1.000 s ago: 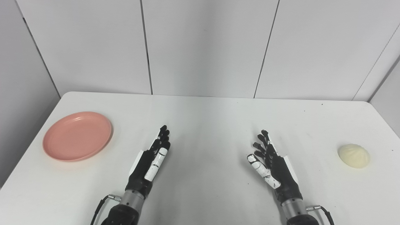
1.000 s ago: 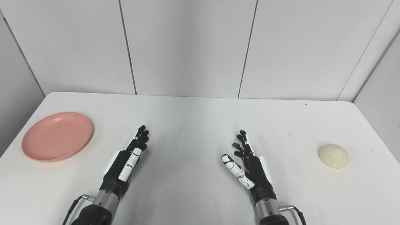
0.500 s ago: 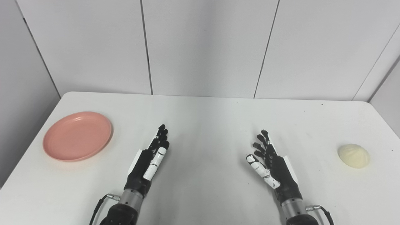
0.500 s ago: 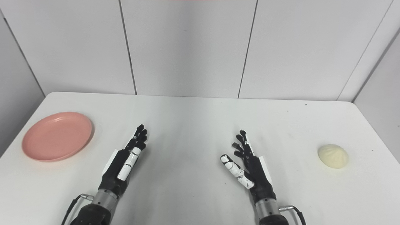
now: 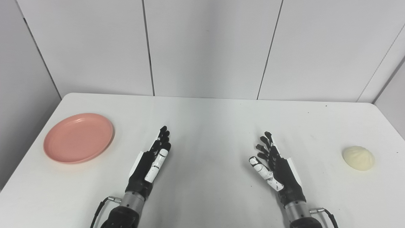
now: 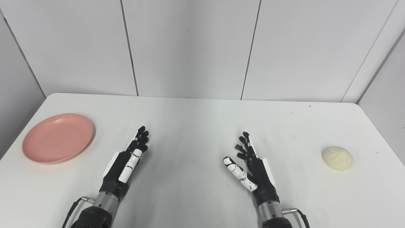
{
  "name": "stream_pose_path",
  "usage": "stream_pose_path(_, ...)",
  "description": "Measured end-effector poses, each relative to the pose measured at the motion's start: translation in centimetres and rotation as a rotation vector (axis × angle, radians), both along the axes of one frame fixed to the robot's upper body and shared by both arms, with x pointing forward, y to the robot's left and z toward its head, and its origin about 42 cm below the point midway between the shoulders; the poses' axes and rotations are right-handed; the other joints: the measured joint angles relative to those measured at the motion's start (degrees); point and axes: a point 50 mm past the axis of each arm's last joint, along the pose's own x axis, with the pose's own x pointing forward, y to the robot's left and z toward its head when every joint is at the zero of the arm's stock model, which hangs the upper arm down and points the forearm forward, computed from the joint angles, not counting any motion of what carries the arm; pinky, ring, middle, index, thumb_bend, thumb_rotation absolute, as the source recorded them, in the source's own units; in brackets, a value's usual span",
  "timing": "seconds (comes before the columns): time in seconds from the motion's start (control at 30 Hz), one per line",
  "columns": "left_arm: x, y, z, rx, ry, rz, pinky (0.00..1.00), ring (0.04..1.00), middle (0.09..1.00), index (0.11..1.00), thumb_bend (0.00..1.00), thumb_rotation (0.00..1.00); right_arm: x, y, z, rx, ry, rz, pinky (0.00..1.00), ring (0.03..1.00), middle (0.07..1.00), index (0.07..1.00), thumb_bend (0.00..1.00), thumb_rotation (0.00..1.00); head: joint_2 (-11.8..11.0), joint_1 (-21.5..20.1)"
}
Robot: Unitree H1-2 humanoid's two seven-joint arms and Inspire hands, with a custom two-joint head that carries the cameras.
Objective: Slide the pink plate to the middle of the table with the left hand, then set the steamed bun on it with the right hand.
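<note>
A round pink plate (image 5: 78, 137) lies flat near the table's left edge with nothing on it. Far over by the right edge sits a pale cream steamed bun (image 5: 358, 157). My left hand (image 5: 151, 163) hovers over the near middle of the table, open, fingers stretched forward, well to the right of the plate. My right hand (image 5: 274, 167) is open too, fingers spread and thumb out, well to the left of the bun. Neither hand touches anything.
The white table (image 5: 208, 120) has rounded far corners and ends against grey wall panels (image 5: 205, 47). Thin cables run at both wrists near the bottom edge.
My left hand has shifted only a hair to the left. The right hand, plate and bun have not moved.
</note>
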Motion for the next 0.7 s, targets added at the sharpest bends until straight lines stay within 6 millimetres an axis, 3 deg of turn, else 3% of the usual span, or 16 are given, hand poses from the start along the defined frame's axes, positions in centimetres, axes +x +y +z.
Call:
stream_pose_path(0.27,0.0,0.0,0.0,0.008,-0.001,0.000,0.97,1.000,1.000,1.000,0.63,0.91,0.0,0.0,0.0,0.008,0.000,0.000,0.86,0.890,0.954,1.000,0.47,0.69,-0.7,1.5)
stream_pose_path(0.47,0.8,-0.1,-0.1,0.022,-0.008,0.022,0.97,1.000,1.000,1.000,0.62,0.91,0.6,-0.1,0.0,0.021,-0.021,0.012,0.86,0.890,0.956,1.000,0.45,0.67,-2.6,5.8)
stream_pose_path(0.7,2.3,0.0,0.4,-0.002,-0.076,0.073,0.99,1.000,1.000,1.000,0.65,0.89,1.7,-1.0,0.2,0.028,-0.053,0.034,0.91,0.920,0.971,1.000,0.47,0.73,-4.6,11.0)
